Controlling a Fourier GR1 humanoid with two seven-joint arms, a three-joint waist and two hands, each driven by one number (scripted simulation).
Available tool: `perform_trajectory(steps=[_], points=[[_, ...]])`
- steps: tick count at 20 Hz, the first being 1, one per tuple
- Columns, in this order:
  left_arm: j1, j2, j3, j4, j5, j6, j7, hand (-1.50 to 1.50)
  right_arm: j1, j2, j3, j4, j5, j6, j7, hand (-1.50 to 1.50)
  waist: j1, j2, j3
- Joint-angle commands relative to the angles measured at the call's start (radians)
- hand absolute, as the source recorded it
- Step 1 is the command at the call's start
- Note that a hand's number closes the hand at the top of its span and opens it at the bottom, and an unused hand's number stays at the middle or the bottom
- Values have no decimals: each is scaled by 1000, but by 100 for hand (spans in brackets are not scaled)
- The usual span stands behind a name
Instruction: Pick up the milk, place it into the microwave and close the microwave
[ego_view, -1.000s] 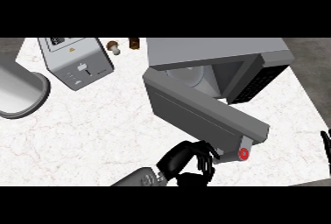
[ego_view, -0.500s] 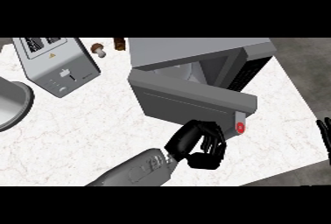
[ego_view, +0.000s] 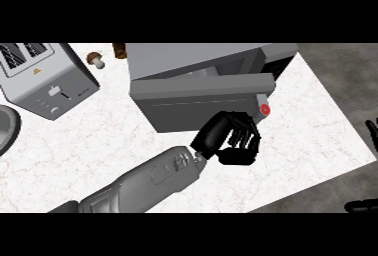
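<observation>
Head view: your left hand (ego_view: 235, 137), at centre frame, has its fingers curled on nothing and its knuckles against the microwave door (ego_view: 188, 107). The milk is unseen, probably inside. It's a light, crushable carton, so grasp its sides. I can't tell the state of the right hand (ego_view: 371, 131) at the right edge.

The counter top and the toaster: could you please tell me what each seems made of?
The counter top looks like white marble or similar stone, given its faint grey veins. The toaster looks like matte grey metal, though painted plastic is possible.

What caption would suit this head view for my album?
Left robot hand at the nearly shut door of the microwave, toaster alongside.
</observation>
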Motion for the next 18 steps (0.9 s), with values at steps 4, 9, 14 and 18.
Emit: perform_trajectory(steps=[4,9,14,18], points=[[-133,-24,30,40,62,39,16,150,-55,-24,23,-19,-34,71,19,-150,-49,12,4],[-186,-23,44,92,94,41,16,150,-88,-39,25,-38,-64,91,43,-150,-76,21,3],[-223,-23,49,123,126,60,24,150,-117,-52,57,-61,-98,150,69,-150,-94,24,5],[-240,-23,53,138,146,64,11,150,-137,-73,87,-82,-103,176,107,-150,-101,32,4]])
